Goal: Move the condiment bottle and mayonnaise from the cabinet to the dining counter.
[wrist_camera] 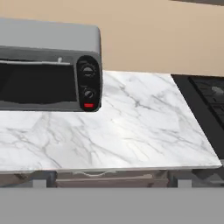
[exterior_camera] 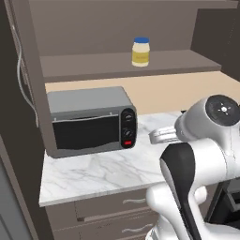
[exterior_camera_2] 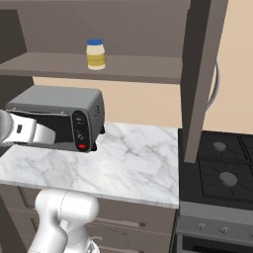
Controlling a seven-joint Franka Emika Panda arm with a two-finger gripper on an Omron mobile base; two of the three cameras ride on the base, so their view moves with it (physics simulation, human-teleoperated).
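Squat mayonnaise point(exterior_camera: 140, 52) jar, blue lid, upright on flat cabinet point(exterior_camera: 122, 63) shelf. Boxy grey toaster oven point(exterior_camera: 90, 120) on veined marble worktop point(exterior_camera: 108, 168). Gripper jaws spread wide, holding nothing.

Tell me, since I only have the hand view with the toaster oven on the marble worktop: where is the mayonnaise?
Observer: The mayonnaise stands upright on the inner shelf of the cabinet, above the right end of the toaster oven.
Operator: Is that cabinet open?
Observer: Yes. In the right base view one door stands swung out, edge on, between the worktop and the stove.
Operator: Anything beside the jar?
Observer: The shelf on either side of it is bare in both base views.
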